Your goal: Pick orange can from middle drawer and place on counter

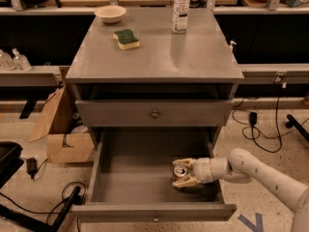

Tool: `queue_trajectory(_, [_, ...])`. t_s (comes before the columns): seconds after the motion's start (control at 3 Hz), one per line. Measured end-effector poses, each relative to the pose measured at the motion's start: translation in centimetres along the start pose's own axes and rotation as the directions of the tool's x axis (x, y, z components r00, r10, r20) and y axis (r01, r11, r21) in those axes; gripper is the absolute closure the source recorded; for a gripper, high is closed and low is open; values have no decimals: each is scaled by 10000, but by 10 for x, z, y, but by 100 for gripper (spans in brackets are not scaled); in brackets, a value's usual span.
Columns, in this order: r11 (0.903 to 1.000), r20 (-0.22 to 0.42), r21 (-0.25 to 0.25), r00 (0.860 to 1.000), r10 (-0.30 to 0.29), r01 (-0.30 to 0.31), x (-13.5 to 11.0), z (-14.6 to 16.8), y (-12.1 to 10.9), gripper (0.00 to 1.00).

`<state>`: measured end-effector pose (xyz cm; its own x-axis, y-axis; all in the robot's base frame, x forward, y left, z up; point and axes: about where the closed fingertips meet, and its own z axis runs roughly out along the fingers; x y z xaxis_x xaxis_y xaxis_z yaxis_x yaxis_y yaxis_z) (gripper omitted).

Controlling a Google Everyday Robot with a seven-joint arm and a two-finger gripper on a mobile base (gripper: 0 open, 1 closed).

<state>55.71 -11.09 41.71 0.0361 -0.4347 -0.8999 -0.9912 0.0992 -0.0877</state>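
grey metal throughout: the counter (159,62) is a broad, flat, faintly glossy surface, and below it the middle drawer (120,211) stands pulled out, a deep box with tall side walls, a flat matt floor and a small knob (155,220) on its front panel. the orange can (179,171) stands upright on that drawer floor, towards the right wall and the front, its long axis vertical, silver lid and pull tab facing up; little of its orange-brown side shows and any print on it is too small to read. the gripper (176,173) reaches in from the right at the end of a smooth, rounded white arm (260,170). its two cream-coloured fingers (183,163) are spread apart, one on the far side of the can and one on the near side, with the can between them; whether they press on it cannot be told. above, the narrower drawer front (120,112) is closed and carries a round brass-coloured knob (154,114). on the counter a clear plastic bottle (181,6) stands upright near the back right, its white label bearing dark print too small to read. a yellow sponge (126,39) with a green scouring top lies left of centre, and a shallow pale bowl (110,13) sits at the back left. a brown cardboard box (63,146) rests to the left of the drawers
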Motion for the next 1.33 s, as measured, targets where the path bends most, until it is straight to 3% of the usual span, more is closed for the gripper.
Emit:
queue_trajectory(0.33, [9998, -100, -84, 9998, 157, -158, 2, 4, 0, 64])
queue_trajectory(0.67, [9956, -136, 318, 9960, 888, -884, -32, -9, -4, 89])
queue_trajectory(1.0, [9810, -219, 456, 9816, 1898, -1887, -87, -51, 7, 100])
queue_trajectory(1.33, [9609, -150, 1016, 9654, 2603, -2575, -210, -147, -17, 100])
